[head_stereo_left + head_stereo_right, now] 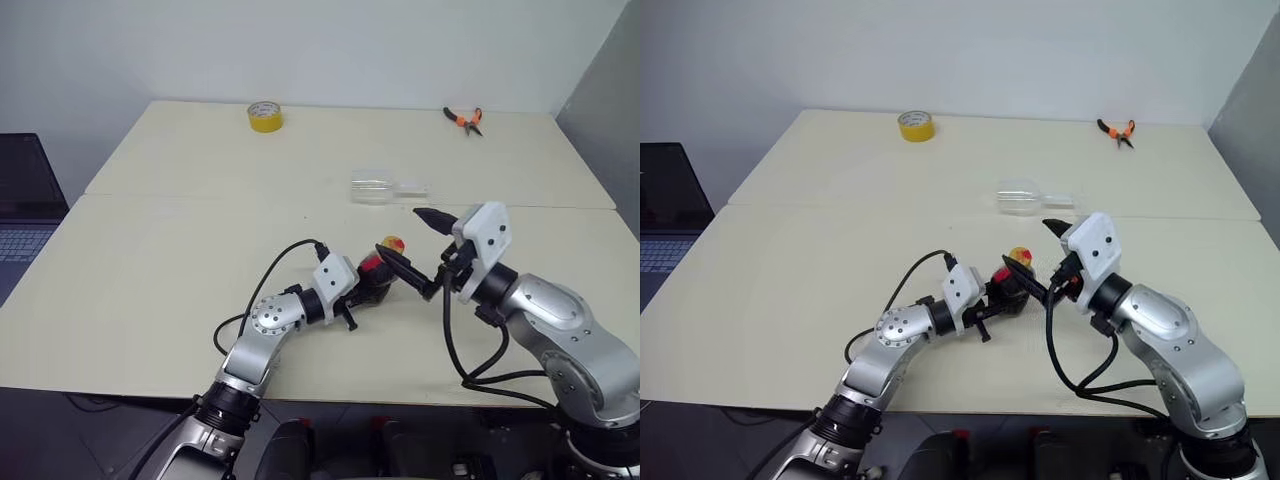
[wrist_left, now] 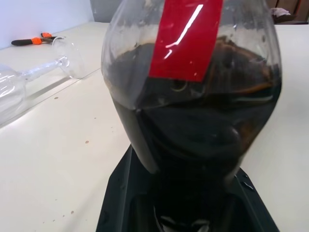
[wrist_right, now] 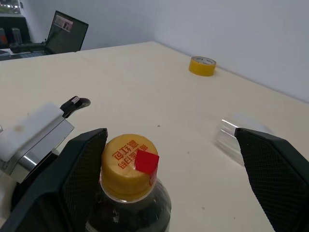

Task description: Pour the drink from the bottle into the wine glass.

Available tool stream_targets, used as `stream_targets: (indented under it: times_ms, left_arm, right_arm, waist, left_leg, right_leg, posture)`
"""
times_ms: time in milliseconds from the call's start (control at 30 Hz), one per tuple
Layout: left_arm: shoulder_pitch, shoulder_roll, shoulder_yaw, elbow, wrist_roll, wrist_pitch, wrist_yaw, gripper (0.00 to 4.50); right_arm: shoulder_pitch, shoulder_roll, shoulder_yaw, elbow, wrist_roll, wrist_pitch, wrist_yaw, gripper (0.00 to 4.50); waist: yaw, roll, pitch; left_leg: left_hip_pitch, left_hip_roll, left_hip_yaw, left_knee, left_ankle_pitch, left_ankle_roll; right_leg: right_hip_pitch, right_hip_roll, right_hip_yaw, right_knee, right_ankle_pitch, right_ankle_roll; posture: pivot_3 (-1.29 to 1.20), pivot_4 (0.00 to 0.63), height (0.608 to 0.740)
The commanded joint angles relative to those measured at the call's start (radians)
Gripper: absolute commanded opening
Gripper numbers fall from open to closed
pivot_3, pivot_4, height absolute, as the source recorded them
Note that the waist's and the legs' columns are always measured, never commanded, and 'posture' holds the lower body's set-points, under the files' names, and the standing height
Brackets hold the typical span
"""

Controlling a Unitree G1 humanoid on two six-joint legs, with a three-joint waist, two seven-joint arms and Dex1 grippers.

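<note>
At centre frame, the left pincer [image 1: 372, 285] is clamped on the bottle [image 1: 378, 268] of dark drink [image 2: 193, 125]. The right pincer [image 1: 412, 245] stands wide around its yellow cap [image 3: 129, 159]. The wine glass [image 1: 386, 188] lies on its side on the desk [image 1: 150, 250], just above centre.

Pale cream table [image 1: 150, 270], wine glass [image 1: 385, 188] lying on its side, yellow tape roll [image 1: 265, 116], orange-handled pliers [image 1: 465, 119]

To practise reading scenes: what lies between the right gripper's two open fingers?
In the right wrist view, the bottle's yellow cap sits between the right gripper's fingers; the left gripper holds the bottle.
</note>
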State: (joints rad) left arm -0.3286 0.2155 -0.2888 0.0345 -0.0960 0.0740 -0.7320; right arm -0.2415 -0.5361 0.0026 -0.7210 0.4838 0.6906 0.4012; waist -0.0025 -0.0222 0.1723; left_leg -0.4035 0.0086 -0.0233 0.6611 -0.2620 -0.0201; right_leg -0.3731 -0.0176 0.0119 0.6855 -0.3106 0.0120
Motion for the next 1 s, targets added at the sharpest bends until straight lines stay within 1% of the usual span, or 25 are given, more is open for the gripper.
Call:
stream_targets:
  times_ms: [33,167,267,333,400,533,700,867,1000]
  left_arm:
    - [-0.014,-0.002,0.012,-0.038,-0.016,-0.035,-0.004,0.74]
    - [-0.013,0.004,0.015,-0.042,-0.017,-0.034,-0.005,0.73]
    - [-0.012,0.008,0.015,-0.045,-0.019,-0.033,-0.006,0.72]
    - [-0.012,0.009,0.014,-0.046,-0.019,-0.033,-0.006,0.72]
    - [-0.012,0.009,0.014,-0.048,-0.018,-0.031,-0.005,0.72]
    - [-0.016,0.008,0.012,-0.049,-0.018,-0.028,-0.004,0.72]
    - [-0.018,0.006,0.011,-0.049,-0.016,-0.026,-0.002,0.69]
    - [-0.02,0.004,0.009,-0.05,-0.016,-0.024,-0.001,0.69]
    - [-0.019,0.004,0.009,-0.054,-0.016,-0.02,0.0,0.69]
  right_arm:
    - [0.058,-0.057,-0.106,-0.05,0.036,0.017,0.037,4.5]
    - [0.107,-0.099,-0.159,-0.09,0.112,0.044,0.078,4.5]
    - [0.12,-0.123,-0.19,-0.127,0.207,0.083,0.111,4.5]
    - [0.102,-0.122,-0.195,-0.134,0.244,0.1,0.097,4.5]
    - [0.057,-0.098,-0.173,-0.129,0.252,0.105,0.058,4.5]
    - [-0.031,-0.042,-0.071,-0.101,0.176,0.098,-0.019,4.5]
    - [-0.071,-0.02,0.017,-0.059,0.078,0.07,-0.05,4.5]
    - [-0.072,-0.02,0.031,-0.036,0.025,0.051,-0.048,4.5]
    - [-0.039,-0.031,-0.01,-0.015,-0.003,0.046,-0.045,4.5]
  waist:
    - [0.0,0.0,0.0]
    - [0.001,0.0,0.0]
    - [-0.001,0.0,0.0]
    - [-0.002,0.0,0.0]
    - [-0.002,0.0,0.0]
    - [-0.002,0.0,0.0]
    - [-0.001,0.0,0.0]
    - [0.0,0.0,0.0]
    - [0.0,0.0,0.0]
  left_leg:
    - [0.0,0.0,0.0,0.0,0.0,0.0]
    - [0.0,0.0,0.0,0.0,0.0,0.0]
    - [0.0,0.0,0.0,0.0,0.0,0.0]
    - [0.0,0.001,0.0,0.0,0.0,0.0]
    - [0.001,0.001,0.0,0.0,0.0,0.0]
    - [0.001,0.001,0.0,0.0,0.0,0.0]
    - [0.0,0.001,0.0,0.0,0.0,0.0]
    - [0.0,0.0,0.0,0.0,0.0,0.0]
    - [0.0,0.0,0.0,0.0,0.0,0.0]
  right_leg:
    - [0.0,0.0,0.0,0.0,0.0,0.0]
    - [0.0,0.0,0.0,0.0,0.0,0.0]
    - [0.0,0.0,0.0,0.0,0.0,0.0]
    - [0.0,0.001,0.0,0.0,0.0,0.0]
    - [0.001,0.001,0.0,0.0,0.0,0.0]
    - [0.0,0.002,0.0,0.0,0.0,0.0]
    - [0.0,0.001,0.0,-0.001,0.0,0.0]
    - [0.0,0.0,0.0,-0.001,0.0,0.0]
    - [0.0,0.0,0.0,-0.001,0.0,0.0]
  posture:
    - [0.0,0.15,0.74]
    - [0.0,0.15,0.74]
    - [0.0,0.15,0.74]
    - [0.0,0.15,0.74]
    - [0.0,0.15,0.74]
    - [0.0,0.15,0.74]
    - [0.0,0.15,0.74]
    - [0.0,0.15,0.74]
    - [0.0,0.15,0.74]
